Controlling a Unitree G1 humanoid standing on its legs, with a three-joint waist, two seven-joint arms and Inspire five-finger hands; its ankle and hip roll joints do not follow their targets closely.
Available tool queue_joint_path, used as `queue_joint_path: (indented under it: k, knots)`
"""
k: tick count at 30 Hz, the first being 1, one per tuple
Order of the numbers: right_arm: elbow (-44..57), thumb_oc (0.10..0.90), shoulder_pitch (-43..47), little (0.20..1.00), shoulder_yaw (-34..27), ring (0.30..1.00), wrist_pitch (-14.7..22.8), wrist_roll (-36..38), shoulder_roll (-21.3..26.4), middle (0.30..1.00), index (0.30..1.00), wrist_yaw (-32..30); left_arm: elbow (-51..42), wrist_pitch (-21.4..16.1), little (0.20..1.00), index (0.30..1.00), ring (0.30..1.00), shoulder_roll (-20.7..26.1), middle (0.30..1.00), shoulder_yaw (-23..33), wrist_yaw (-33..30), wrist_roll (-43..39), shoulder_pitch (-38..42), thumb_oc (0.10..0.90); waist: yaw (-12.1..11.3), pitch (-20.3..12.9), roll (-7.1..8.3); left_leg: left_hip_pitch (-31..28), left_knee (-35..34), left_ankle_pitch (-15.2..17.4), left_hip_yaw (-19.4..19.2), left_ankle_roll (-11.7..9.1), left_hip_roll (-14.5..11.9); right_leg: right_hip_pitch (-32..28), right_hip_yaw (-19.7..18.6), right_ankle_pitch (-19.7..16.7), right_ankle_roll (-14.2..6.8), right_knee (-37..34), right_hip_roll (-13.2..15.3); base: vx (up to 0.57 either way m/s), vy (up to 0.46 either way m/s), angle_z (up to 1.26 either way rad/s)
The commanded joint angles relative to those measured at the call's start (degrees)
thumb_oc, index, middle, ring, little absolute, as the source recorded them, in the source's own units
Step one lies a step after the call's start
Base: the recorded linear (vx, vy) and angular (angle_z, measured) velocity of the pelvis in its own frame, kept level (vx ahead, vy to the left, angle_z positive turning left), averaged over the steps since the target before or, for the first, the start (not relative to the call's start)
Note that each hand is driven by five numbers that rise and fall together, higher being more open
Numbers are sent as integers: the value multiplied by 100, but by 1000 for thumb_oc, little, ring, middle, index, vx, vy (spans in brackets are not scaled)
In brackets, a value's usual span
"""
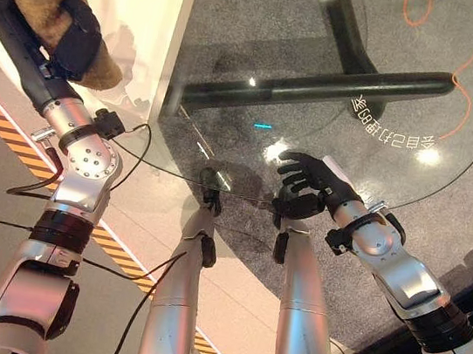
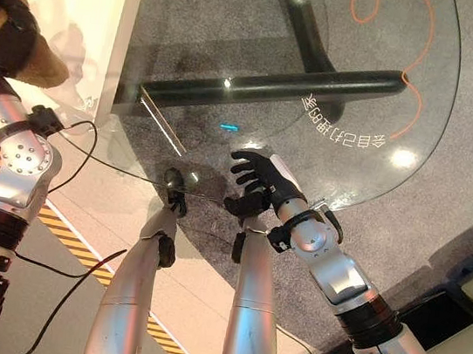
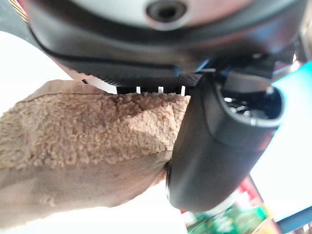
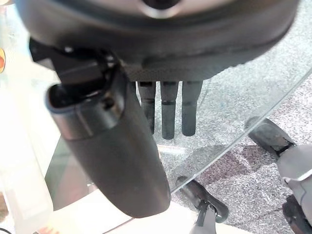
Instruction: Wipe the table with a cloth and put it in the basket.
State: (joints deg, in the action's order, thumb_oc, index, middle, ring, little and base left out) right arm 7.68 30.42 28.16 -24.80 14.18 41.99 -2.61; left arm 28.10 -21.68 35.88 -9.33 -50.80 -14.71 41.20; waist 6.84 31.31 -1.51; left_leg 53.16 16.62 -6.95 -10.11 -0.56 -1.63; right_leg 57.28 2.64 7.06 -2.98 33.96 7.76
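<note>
Cloth [image 1: 81,28] is bunched in the left hand [image 1: 68,30], fingers and thumb curled round it, held up off to the robot's left, well clear of the glass table [image 1: 450,163] and over a pale cream surface beside it. Left wrist view shows tan fleecy pile pressed against the palm w/ thumb [image 3: 219,146] wrapped alongside, so grip looks firm.

Handling, as a guess: soft, light, floppy, no fragility. Fleece gives plenty of friction, unlikely to slip, but loose ends hang below the hand and could drag or snag. Best held by the bunched middle as now; a flatter spread under the palm would wipe more glass.

Right hand [image 1: 306,182] sits at the near edge of the table, fingers relaxed and mostly straight, holding nothing; right wrist view has its fingers [image 4: 168,109] pointing out over the glass.

Containers: no basket that I can make out. Pale surface under the left hand might be part of one, can't tell, and contents can't be judged.

Table top is see-through, dark base bar [image 1: 320,83] visible beneath, orange squiggle [image 1: 466,51] toward the far side from the right hand.
</note>
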Motion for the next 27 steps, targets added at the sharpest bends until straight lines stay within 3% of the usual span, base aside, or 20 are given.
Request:
queue_joint_path:
  k: [1, 7, 11, 15, 18, 19, 20, 22, 24, 25, 26, 27]
  knots:
    - [-1, 800, -213, 900, 312, 900, 71, 248, 95, 900, 900, -24, -123, -570, 200, 300, 300, 668, 300, 460, -415, 293, 340, 100, 4, -152, 62, 49, 1050, 1296, -254, -83, 370, -16, -153, -831, -287, -1306, -437, 0, 0, 0]
    - [-11, 800, -144, 900, 322, 900, 91, 351, 104, 900, 900, -61, 7, -471, 200, 300, 300, 689, 300, 369, -6, 17, 457, 100, 0, -152, 108, 120, 1002, 1250, -247, -100, 363, 39, -112, -841, -303, -1303, -458, 0, 0, 0]
    - [-191, 800, 120, 900, 401, 900, 74, 439, 55, 900, 900, -124, 410, -11, 200, 300, 300, 665, 300, 89, 678, -509, 823, 100, 30, -152, 160, 255, 1047, 1240, -226, -114, 357, 152, -95, -856, -309, -1250, -500, 0, 0, 0]
    - [-409, 800, 327, 900, 449, 900, 125, 523, 32, 900, 900, -161, 832, 276, 200, 300, 300, 710, 300, -88, 705, -885, 1083, 100, 51, -152, 212, 360, 1102, 1245, -207, -126, 359, 216, -94, -892, -310, -1256, -523, 1, -9, 5]
    - [-492, 800, 386, 900, 474, 900, 174, 570, 20, 900, 900, -169, 999, 226, 200, 300, 300, 718, 300, -126, 810, -1229, 1177, 100, 59, -152, 232, 384, 1124, 1255, -188, -137, 362, 227, -96, -902, -317, -1260, -524, 0, 0, 0]
    - [-536, 800, 423, 900, 509, 900, 215, 579, 12, 900, 900, -173, 1123, 119, 321, 404, 404, 733, 404, -166, 1051, -1480, 1256, 221, 64, -152, 246, 375, 1113, 1257, -176, -146, 369, 211, -87, -907, -330, -1279, -521, 0, 0, 0]
    - [-543, 800, 428, 900, 512, 900, 221, 571, 8, 900, 900, -171, 1146, 102, 373, 448, 448, 728, 448, -176, 1106, -1525, 1275, 273, 68, -152, 250, 374, 1113, 1255, -173, -149, 373, 205, -86, -912, -330, -1289, -520, 0, 0, 0]
    - [-501, 800, 449, 900, 494, 900, 204, 560, 19, 900, 900, -154, 1170, 112, 335, 415, 415, 729, 415, -193, 1270, -1550, 1344, 235, 80, -152, 258, 457, 1109, 1190, -180, -146, 394, 270, -86, -978, -317, -1327, -508, 0, 0, 0]
    - [-456, 800, 422, 900, 480, 900, 155, 559, 17, 900, 900, -123, 1179, 174, 376, 451, 451, 721, 451, -221, 1335, -1571, 1338, 276, 71, -152, 251, 405, 1132, 1244, -155, -154, 389, 227, -79, -920, -319, -1281, -525, 0, 0, 0]
    - [-445, 800, 419, 900, 481, 900, 145, 564, 7, 900, 900, -142, 1186, 210, 590, 634, 634, 710, 634, -234, 1376, -1652, 1368, 490, 67, -152, 248, 409, 1124, 1236, -147, -152, 392, 228, -71, -915, -319, -1277, -523, 0, 0, 0]
    - [-444, 800, 430, 900, 480, 900, 136, 578, 7, 900, 900, -154, 1206, 236, 900, 900, 900, 713, 900, -241, 1447, -1705, 1386, 800, 62, -152, 246, 416, 1120, 1231, -138, -152, 396, 231, -67, -911, -318, -1274, -522, 0, 0, 0]
    - [-458, 800, 450, 900, 477, 900, 136, 571, -1, 900, 900, -145, 1238, 238, 900, 900, 900, 708, 900, -255, 1491, -1688, 1414, 800, 65, -152, 247, 447, 1120, 1214, -128, -153, 406, 257, -70, -922, -314, -1279, -517, 0, 0, 0]
